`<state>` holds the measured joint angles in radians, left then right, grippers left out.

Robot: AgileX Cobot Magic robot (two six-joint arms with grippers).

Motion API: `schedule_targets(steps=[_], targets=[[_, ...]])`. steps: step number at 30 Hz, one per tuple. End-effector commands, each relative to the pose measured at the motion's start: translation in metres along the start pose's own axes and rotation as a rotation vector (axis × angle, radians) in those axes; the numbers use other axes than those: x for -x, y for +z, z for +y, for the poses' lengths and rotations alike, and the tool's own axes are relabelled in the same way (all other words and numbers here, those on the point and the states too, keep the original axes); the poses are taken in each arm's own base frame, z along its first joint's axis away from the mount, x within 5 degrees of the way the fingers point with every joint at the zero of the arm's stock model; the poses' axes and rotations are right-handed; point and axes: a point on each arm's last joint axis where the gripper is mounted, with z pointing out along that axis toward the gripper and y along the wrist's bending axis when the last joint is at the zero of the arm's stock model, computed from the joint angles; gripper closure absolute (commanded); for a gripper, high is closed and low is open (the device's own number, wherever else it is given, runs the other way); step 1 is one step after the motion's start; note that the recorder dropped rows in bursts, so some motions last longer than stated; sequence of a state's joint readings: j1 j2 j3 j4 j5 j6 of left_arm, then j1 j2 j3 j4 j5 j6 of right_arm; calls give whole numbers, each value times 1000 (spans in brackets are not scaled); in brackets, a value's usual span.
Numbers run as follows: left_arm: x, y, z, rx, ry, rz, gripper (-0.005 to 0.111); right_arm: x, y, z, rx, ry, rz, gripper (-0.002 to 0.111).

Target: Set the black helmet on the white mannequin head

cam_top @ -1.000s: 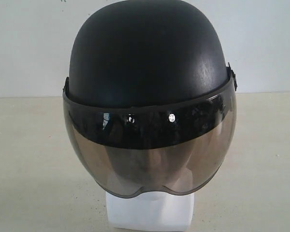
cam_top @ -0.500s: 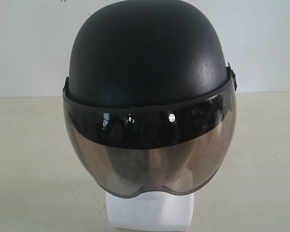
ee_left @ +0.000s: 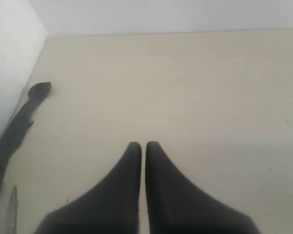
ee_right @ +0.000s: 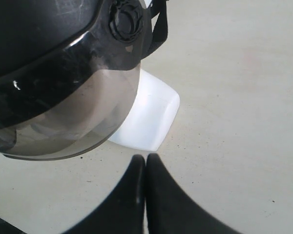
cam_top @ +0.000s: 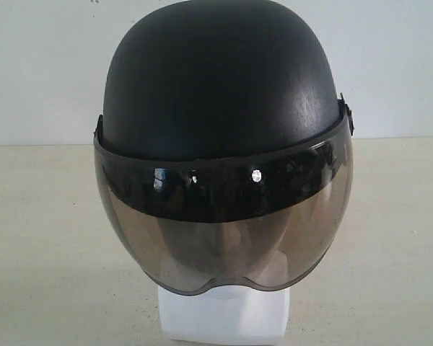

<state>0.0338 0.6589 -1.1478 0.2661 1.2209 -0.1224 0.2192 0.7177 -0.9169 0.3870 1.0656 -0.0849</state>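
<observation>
Left gripper (ee_left: 143, 145): fingers closed to a thin slit, empty, over bare table (ee_left: 210, 97), with a wall (ee_left: 10, 58) along one side. Right gripper (ee_right: 145, 158): closed, empty, near the base of the white mannequin head (ee_right: 149, 119). Exterior view: the black helmet (cam_top: 216, 79) sits on the head at frame centre, visor down. There is open table on both sides.

Helmet (cam_top: 224, 79): seated on the mannequin head (cam_top: 224, 317), with the visor (cam_top: 224, 231) hanging in front of the face.
Mannequin head: base stands on the table (cam_top: 43, 252).
Wall (cam_top: 43, 65): behind the table.
Right gripper (ee_right: 145, 161): near the head's base, not touching it.
</observation>
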Motion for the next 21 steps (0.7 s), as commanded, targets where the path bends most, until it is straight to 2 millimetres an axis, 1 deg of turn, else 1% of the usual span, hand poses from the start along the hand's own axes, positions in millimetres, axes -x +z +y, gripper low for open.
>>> schedule_targets(steps=[1,4,5,7,8,12,14,16,21], targets=[[-29,4,2,24,-80,25,102,0,-2,1,0,-6,-10,108],[-54,14,-8,-54,-108,82,102,0,-2,1,0,-6,-10,108],[-61,21,-14,-106,-125,51,102,0,-2,1,0,-6,-10,108],[-67,30,-22,-185,-158,-31,102,0,-2,1,0,-6,-10,108],[-71,39,-28,-231,-176,-98,102,0,-2,1,0,-6,-10,108],[-85,59,-42,-368,-233,-313,102,0,-2,1,0,-6,-10,108],[-94,65,-46,-419,-256,-415,102,0,-2,1,0,-6,-10,108],[-103,67,-47,-447,-271,-472,102,0,-2,1,0,-6,-10,108],[-130,75,-46,-452,-279,-580,102,0,-2,1,0,-6,-10,108]])
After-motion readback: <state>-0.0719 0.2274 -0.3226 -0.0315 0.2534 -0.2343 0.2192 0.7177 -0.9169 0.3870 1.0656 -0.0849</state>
